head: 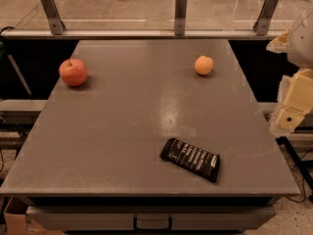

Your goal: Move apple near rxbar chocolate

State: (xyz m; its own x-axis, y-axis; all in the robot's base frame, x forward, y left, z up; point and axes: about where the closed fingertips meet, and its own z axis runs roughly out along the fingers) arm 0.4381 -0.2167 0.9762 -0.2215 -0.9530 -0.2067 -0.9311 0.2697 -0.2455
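Hanging beyond the right edge of the table point(122, 131), about level with its middle: claw point(292, 105), parked clear of all 3 things and touching none; wide open. Sitting far back on the left, near the left edge, stem up: apple point(73, 72), untouched and well apart from its goal. Lying flat toward the front, right of centre, skewed against the front edge and near it: chocolate bar point(190, 159). Resting far back on the right, alone: small orange point(204, 65), no part of the job. Probably spread this wide to make the choice between 2 round fruits plain and to leave room for a reach from the right. Judging the route: 1 long diagonal over bare top, back left to front right, with nothing between. Best room for setting down seems left of or behind the bar; little to spare in front of it, with risk of rolling off the edge. Judged not yet begun, with reaching across to the far left corner as the opening step
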